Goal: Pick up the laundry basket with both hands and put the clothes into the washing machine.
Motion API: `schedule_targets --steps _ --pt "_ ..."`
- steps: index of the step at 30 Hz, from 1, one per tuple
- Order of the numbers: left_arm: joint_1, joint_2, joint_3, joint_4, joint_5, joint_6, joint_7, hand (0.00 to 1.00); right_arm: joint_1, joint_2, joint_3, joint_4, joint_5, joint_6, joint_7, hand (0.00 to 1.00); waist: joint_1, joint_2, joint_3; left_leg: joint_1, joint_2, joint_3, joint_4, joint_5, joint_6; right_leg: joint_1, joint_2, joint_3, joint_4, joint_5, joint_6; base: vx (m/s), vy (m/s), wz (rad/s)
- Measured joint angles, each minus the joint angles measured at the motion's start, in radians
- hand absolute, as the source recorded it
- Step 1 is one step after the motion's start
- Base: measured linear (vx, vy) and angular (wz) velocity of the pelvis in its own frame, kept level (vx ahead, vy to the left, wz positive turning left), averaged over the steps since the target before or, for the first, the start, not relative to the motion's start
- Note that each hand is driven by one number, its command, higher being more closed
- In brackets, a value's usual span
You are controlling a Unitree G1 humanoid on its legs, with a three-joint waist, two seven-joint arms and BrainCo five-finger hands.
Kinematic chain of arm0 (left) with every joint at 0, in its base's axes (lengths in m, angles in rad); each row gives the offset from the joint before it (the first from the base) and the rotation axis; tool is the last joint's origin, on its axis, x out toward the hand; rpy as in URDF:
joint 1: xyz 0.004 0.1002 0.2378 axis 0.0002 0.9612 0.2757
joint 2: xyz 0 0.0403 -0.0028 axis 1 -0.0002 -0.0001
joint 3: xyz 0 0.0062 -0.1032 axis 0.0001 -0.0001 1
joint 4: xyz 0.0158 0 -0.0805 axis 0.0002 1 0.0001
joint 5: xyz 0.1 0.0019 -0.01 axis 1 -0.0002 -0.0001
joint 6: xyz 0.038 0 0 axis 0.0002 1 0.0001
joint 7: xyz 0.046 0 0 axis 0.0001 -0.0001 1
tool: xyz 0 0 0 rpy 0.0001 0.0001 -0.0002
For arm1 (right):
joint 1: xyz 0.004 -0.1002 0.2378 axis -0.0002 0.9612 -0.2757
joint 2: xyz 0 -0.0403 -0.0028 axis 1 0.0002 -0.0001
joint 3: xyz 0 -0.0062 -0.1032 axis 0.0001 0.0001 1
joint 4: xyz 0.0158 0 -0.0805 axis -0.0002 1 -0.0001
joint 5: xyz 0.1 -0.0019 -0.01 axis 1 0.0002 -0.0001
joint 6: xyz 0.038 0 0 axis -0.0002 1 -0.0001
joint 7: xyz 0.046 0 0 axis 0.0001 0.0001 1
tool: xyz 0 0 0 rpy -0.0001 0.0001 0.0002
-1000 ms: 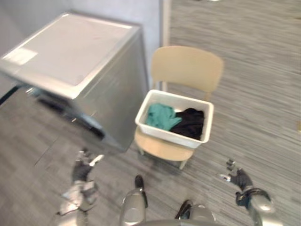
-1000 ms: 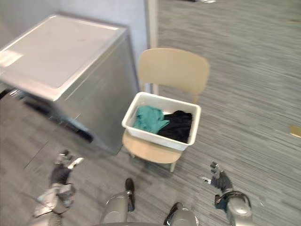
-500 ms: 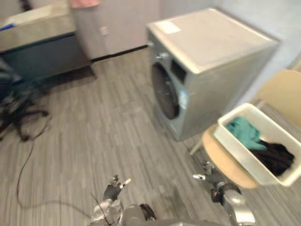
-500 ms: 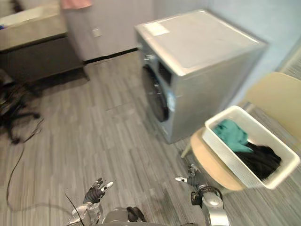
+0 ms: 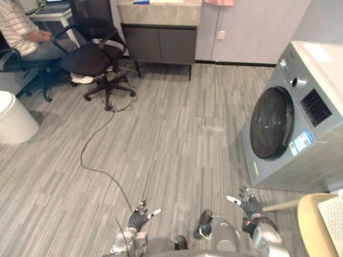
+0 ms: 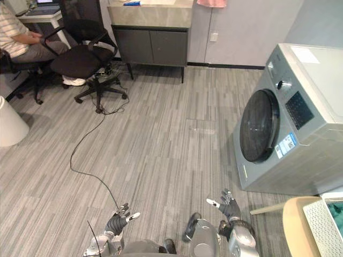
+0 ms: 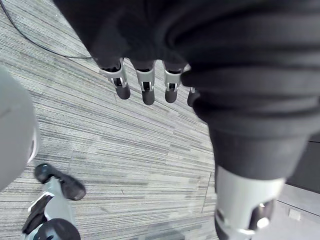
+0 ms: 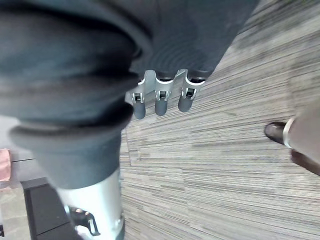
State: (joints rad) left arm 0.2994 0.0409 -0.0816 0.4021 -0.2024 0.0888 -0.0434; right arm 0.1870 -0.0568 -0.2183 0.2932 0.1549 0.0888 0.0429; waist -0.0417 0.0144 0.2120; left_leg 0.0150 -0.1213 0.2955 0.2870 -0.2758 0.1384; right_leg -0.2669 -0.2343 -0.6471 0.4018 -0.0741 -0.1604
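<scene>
The white laundry basket (image 6: 323, 227) stands on a beige wooden chair (image 6: 296, 229) at the lower right edge, only its corner in view, with a bit of teal cloth (image 6: 337, 210) inside. The silver washing machine (image 5: 308, 128) stands at the right, its round dark door (image 5: 272, 124) closed. My left hand (image 5: 138, 217) hangs low over the floor at the bottom, its fingers (image 7: 145, 86) straight and holding nothing. My right hand (image 5: 250, 205) is low too, left of the chair and in front of the washer, fingers (image 8: 160, 101) straight and holding nothing.
A black office chair (image 5: 97, 58) stands at the back left, and beside it a person (image 5: 28, 38) sits at a desk. A dark cabinet (image 5: 158, 36) lines the back wall. A white bin (image 5: 14, 119) is at the left edge. Grey plank floor (image 5: 177, 144) spreads between.
The camera has swung left: the basket and chair slid to the right edge, and the washer's front and the room now show. Both hands stay low and open.
</scene>
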Motion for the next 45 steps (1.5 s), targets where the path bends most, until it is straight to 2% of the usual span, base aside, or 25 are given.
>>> schedule_targets --steps 2,4,5,6,7,9,10,11,12,14,15,16,17,19,22,25,27,29,31,33,36,38,41,43,45 --pt "-0.007 -0.026 -0.008 0.001 0.001 0.004 -0.001 0.00 -0.014 -0.006 -0.021 -0.025 0.005 -0.003 -0.010 0.00 -0.004 0.076 -0.013 0.002 0.055 0.039 0.006 -0.047 -0.059 0.031 0.054 -0.054 0.001 -0.018 0.017 0.30 0.095 -0.65" --pt "-0.033 -0.031 -0.022 0.006 0.001 -0.003 0.002 0.00 0.004 0.005 -0.034 -0.041 0.014 -0.004 -0.023 0.00 -0.026 0.090 0.006 -0.112 0.194 0.105 0.439 -0.022 -0.134 0.164 0.141 -0.070 -0.080 -0.058 0.025 0.41 0.130 -0.69" --pt "-0.038 -0.029 -0.021 0.001 0.000 -0.003 0.002 0.00 0.013 0.008 -0.043 -0.044 0.015 -0.003 -0.029 0.00 -0.025 0.088 0.007 -0.135 0.233 0.130 0.546 0.021 -0.167 0.192 0.153 -0.049 -0.107 -0.055 0.022 0.33 0.190 -0.91" --pt "-0.035 -0.030 -0.025 -0.008 -0.001 -0.007 0.002 0.00 0.023 0.014 -0.052 -0.057 0.019 -0.004 -0.053 0.00 -0.014 0.074 0.011 -0.171 0.307 0.170 0.722 0.110 -0.151 0.242 0.162 0.005 -0.132 -0.056 0.025 0.30 0.252 -1.20" --pt "-0.033 -0.026 -0.025 -0.023 -0.001 -0.012 0.003 0.00 0.044 0.019 -0.064 -0.075 0.025 -0.005 -0.067 0.00 -0.009 0.060 0.012 -0.218 0.382 0.171 0.854 0.083 -0.118 0.270 0.164 0.050 -0.148 -0.060 0.032 0.34 0.279 -1.24" --pt "-0.036 -0.026 -0.023 -0.033 -0.005 -0.017 0.004 0.00 0.052 0.030 -0.094 -0.075 0.033 -0.007 -0.083 0.00 0.001 0.057 0.011 -0.263 0.473 0.145 0.860 0.059 -0.080 0.303 0.163 0.118 -0.187 -0.061 0.033 0.30 0.253 -1.23" --pt "-0.029 -0.027 -0.013 -0.043 -0.013 -0.019 0.004 0.00 0.046 0.027 -0.097 -0.076 0.033 -0.006 -0.095 0.00 0.003 0.053 0.014 -0.284 0.496 0.105 0.769 0.053 -0.072 0.304 0.158 0.192 -0.205 -0.062 0.039 0.28 0.266 -1.21" --pt "-0.025 -0.027 -0.005 -0.045 -0.021 -0.019 0.004 0.00 0.042 0.028 -0.095 -0.076 0.033 -0.006 -0.099 0.00 0.004 0.046 0.017 -0.286 0.493 0.076 0.703 0.053 -0.073 0.303 0.152 0.237 -0.212 -0.055 0.056 0.29 0.356 -1.20" --pt "-0.009 -0.028 0.008 -0.051 -0.024 -0.020 0.004 0.00 0.030 0.027 -0.086 -0.076 0.033 -0.006 -0.103 0.00 0.008 0.037 0.021 -0.284 0.463 -0.005 0.530 0.057 -0.080 0.293 0.131 0.315 -0.213 -0.037 0.102 0.16 0.373 -1.33" --pt "0.027 -0.038 0.023 -0.057 -0.043 -0.022 0.006 0.00 0.005 0.007 -0.061 -0.076 0.032 -0.006 -0.103 0.00 0.023 0.058 0.013 -0.224 0.424 -0.173 0.185 0.089 -0.133 0.252 0.127 0.418 -0.213 -0.037 0.138 0.14 0.392 -1.63" --pt "0.057 -0.057 0.037 -0.057 -0.045 -0.022 0.010 0.00 -0.007 -0.014 -0.046 -0.085 0.032 -0.006 -0.103 0.00 0.033 0.091 0.001 -0.172 0.416 -0.253 -0.024 0.089 -0.155 0.224 0.138 0.470 -0.214 -0.034 0.183 0.16 0.393 -1.51" --pt "0.063 -0.069 0.042 -0.051 -0.048 -0.022 0.017 0.00 -0.015 -0.012 -0.040 -0.084 0.031 -0.009 -0.103 0.00 0.036 0.101 -0.002 -0.159 0.403 -0.269 -0.033 0.145 -0.230 0.225 0.136 0.500 -0.210 -0.022 0.220 0.30 0.558 -1.52" --pt "0.067 -0.061 0.051 -0.052 -0.054 -0.023 0.032 0.00 -0.016 0.013 -0.037 -0.085 0.030 -0.008 -0.103 0.00 0.049 0.075 0.001 -0.164 0.379 -0.248 0.014 0.149 -0.240 0.211 0.118 0.551 -0.190 -0.021 0.251 0.23 0.326 -0.85" --pt "0.058 -0.042 0.051 -0.058 -0.061 -0.030 0.035 0.00 -0.010 0.026 -0.038 -0.087 0.022 -0.008 -0.107 0.00 0.050 0.029 -0.002 -0.177 0.335 -0.196 0.116 0.091 -0.231 0.213 0.072 0.608 -0.191 -0.016 0.291 0.28 0.414 -0.64" --pt "0.061 -0.034 0.050 -0.061 -0.060 -0.035 0.039 0.00 -0.053 0.025 -0.007 -0.119 -0.024 -0.021 -0.107 0.00 0.056 0.023 -0.005 -0.162 0.315 -0.109 0.205 0.013 -0.211 0.197 0.037 0.658 -0.188 -0.004 0.321 0.18 0.323 -0.85" --pt "0.051 -0.018 0.051 -0.060 -0.060 -0.036 0.044 0.00 -0.214 -0.020 0.062 -0.021 -0.099 -0.031 -0.115 0.00 0.059 0.039 0.004 -0.091 0.321 0.033 0.166 -0.010 -0.198 0.133 0.001 0.533 -0.161 0.065 0.286 0.07 0.199 -1.32" --pt "0.030 -0.010 0.050 -0.059 -0.060 -0.059 0.046 0.00 -0.361 -0.083 0.128 0.080 -0.186 -0.043 -0.131 0.00 0.069 0.080 0.027 -0.047 0.340 0.112 0.143 -0.016 -0.188 0.083 -0.005 0.391 -0.164 0.133 0.230 0.01 0.117 -1.58" --pt "0.007 0.014 0.040 -0.054 -0.061 -0.073 0.047 0.00 -0.437 -0.118 0.179 0.129 -0.219 -0.043 -0.135 0.00 0.084 0.091 0.034 -0.045 0.350 0.167 0.151 -0.035 -0.193 0.068 -0.003 0.298 -0.198 0.143 0.219 -0.02 0.021 -1.13" --pt "-0.018 0.023 0.040 -0.048 -0.062 -0.077 0.049 0.00 -0.457 -0.144 0.200 0.129 -0.262 -0.043 -0.135 0.00 0.081 0.109 0.047 -0.047 0.360 0.174 0.152 -0.041 -0.197 0.076 0.013 0.279 -0.226 0.156 0.229 0.05 -0.047 -0.43" --pt "-0.030 0.009 0.036 -0.047 -0.062 -0.078 0.051 0.00 -0.450 -0.162 0.196 0.130 -0.327 -0.039 -0.140 0.00 0.071 0.117 0.052 -0.050 0.381 0.159 0.159 -0.041 -0.198 0.074 0.024 0.260 -0.195 0.132 0.219 0.08 -0.106 0.14" --pt "-0.047 0.001 -0.001 -0.037 -0.062 -0.078 0.063 0.00 -0.449 -0.168 0.194 0.130 -0.377 -0.038 -0.163 0.00 0.057 0.106 0.060 -0.060 0.407 0.112 0.184 -0.053 -0.210 0.066 0.023 0.219 -0.092 0.052 0.211 0.05 -0.128 0.36" --pt "-0.039 -0.006 -0.003 -0.034 -0.066 -0.077 0.074 0.00 -0.447 -0.167 0.200 0.130 -0.392 -0.036 -0.177 0.00 0.064 0.107 0.061 -0.075 0.437 0.079 0.241 -0.069 -0.189 0.068 0.028 0.196 -0.031 -0.024 0.200 0.03 -0.167 0.30" --pt "-0.031 -0.006 -0.003 -0.034 -0.078 -0.077 0.091 0.00 -0.453 -0.170 0.210 0.146 -0.391 -0.036 -0.192 0.00 0.086 0.111 0.065 -0.168 0.456 -0.033 0.393 0.009 -0.102 0.091 0.042 0.181 -0.036 -0.034 0.194 0.02 -0.145 0.13" --pt "-0.017 -0.004 -0.003 -0.035 -0.097 -0.077 0.091 0.00 -0.469 -0.176 0.222 0.171 -0.390 -0.032 -0.193 0.00 0.087 0.109 0.067 -0.203 0.453 -0.084 0.446 0.106 -0.119 0.128 0.047 0.176 -0.081 -0.036 0.184 0.07 -0.191 0.18" --pt "-0.005 -0.005 -0.003 -0.040 -0.101 -0.077 0.089 0.00 -0.512 -0.189 0.230 0.186 -0.389 -0.030 -0.194 0.00 0.090 0.094 0.079 -0.249 0.448 -0.099 0.439 0.081 -0.150 0.140 0.046 0.182 -0.124 -0.026 0.169 0.07 -0.120 0.08"
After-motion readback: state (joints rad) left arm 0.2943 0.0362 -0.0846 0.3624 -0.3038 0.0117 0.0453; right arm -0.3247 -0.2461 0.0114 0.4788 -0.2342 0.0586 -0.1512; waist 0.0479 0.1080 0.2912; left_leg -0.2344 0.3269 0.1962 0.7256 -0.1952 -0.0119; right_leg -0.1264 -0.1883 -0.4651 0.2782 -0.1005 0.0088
